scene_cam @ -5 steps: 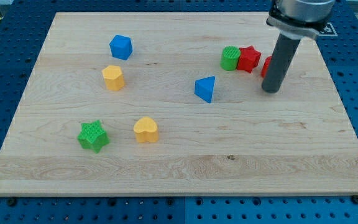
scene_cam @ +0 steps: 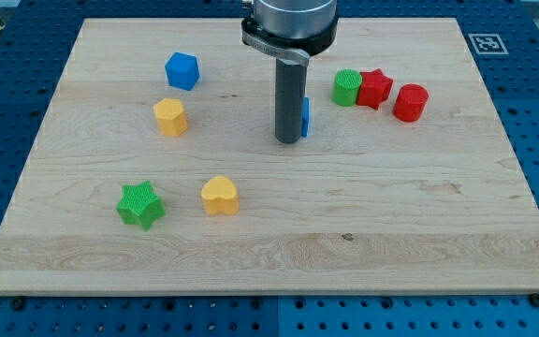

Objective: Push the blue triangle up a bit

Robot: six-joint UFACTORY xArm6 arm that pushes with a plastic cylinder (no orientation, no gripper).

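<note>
In the camera view, my tip (scene_cam: 289, 140) rests on the wooden board (scene_cam: 269, 262) a little above its middle, and the dark rod rises straight from it toward the view's top. The blue triangle (scene_cam: 305, 116) lies directly behind the rod, so only a thin blue sliver shows along the rod's right edge, just above my tip; whether the two touch cannot be told. There are no jaws here, only the plain rod end, and it holds nothing. Toward the view's right stand a green cylinder (scene_cam: 346, 87), a red star (scene_cam: 374, 89) touching it, and a red cylinder (scene_cam: 410, 102) just beside the star. Toward the view's left sit a blue cube (scene_cam: 182, 70) and, below it, a yellow block (scene_cam: 170, 117). Nearer the view's bottom left lie a green star (scene_cam: 139, 204) and a yellow heart (scene_cam: 220, 195).
</note>
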